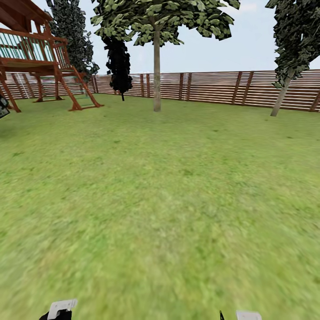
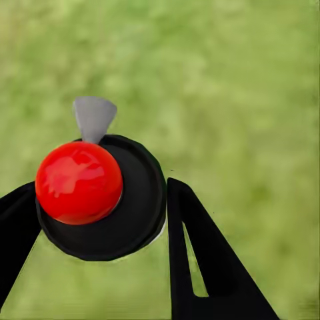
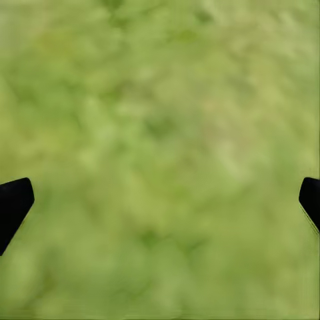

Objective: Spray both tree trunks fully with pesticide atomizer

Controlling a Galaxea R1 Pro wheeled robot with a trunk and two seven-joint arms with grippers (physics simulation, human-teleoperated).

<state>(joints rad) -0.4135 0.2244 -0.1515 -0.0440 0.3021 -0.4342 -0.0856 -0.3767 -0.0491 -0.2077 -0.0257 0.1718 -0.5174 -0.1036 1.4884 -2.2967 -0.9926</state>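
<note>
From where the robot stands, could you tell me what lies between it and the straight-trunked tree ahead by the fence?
In the head view, only open green lawn stretches up to the tree trunk; nothing stands on that stretch. The play structure stands off to the left.

The lawn (image 1: 160, 200) was mottled green, the slatted fence (image 1: 213, 86) reddish brown. The atomizer (image 2: 100, 200) was black with a glossy red cap (image 2: 79, 181) and a grey nozzle (image 2: 93, 118); the tree trunk (image 1: 157, 75) was grey-tan.

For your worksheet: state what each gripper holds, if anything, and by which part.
The left gripper holds the pesticide atomizer, its fingers clamped on the black round body below the red cap. The right gripper is open over grass, holding nothing.
</note>
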